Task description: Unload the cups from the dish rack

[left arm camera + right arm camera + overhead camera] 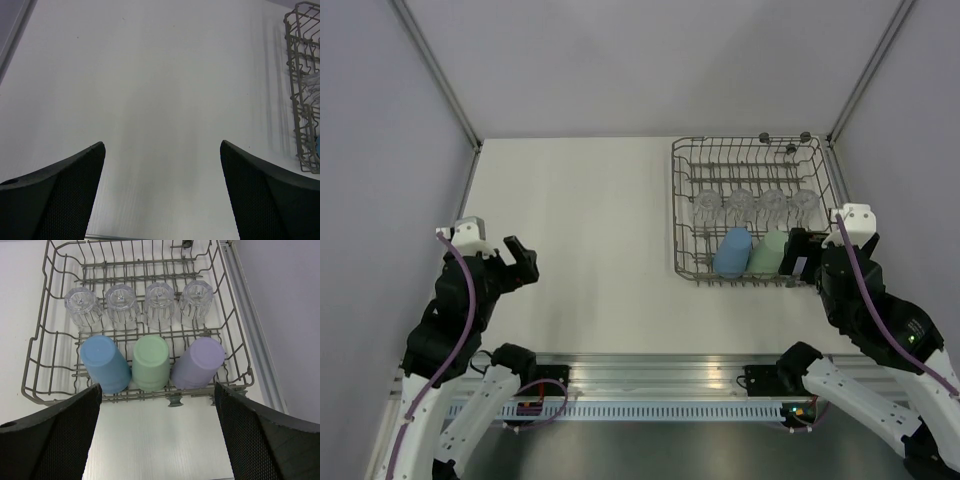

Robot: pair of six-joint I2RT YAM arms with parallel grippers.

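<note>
Grey wire dish rack holds smooth plastic blue tumbler, pale green tumbler, lilac tumbler & 4 ribbed clear glasses; left gripper & right gripper gape wide, empty

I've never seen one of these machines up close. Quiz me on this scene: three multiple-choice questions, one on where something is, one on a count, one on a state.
1. Where on the table does the rack stand?
A. far right corner
B. near left corner
C. middle

2. How many clear glasses are in it?
A. two
B. four
C. six

3. How is the right gripper?
A. shut on a blue cup
B. shut on a glass
C. open, holding nothing

Answers:
1 A: the top view shows it at the table's far right.
2 B: four stand in one row behind the three coloured cups.
3 C: its wrist view shows the fingers spread wide, gripping nothing.
</note>
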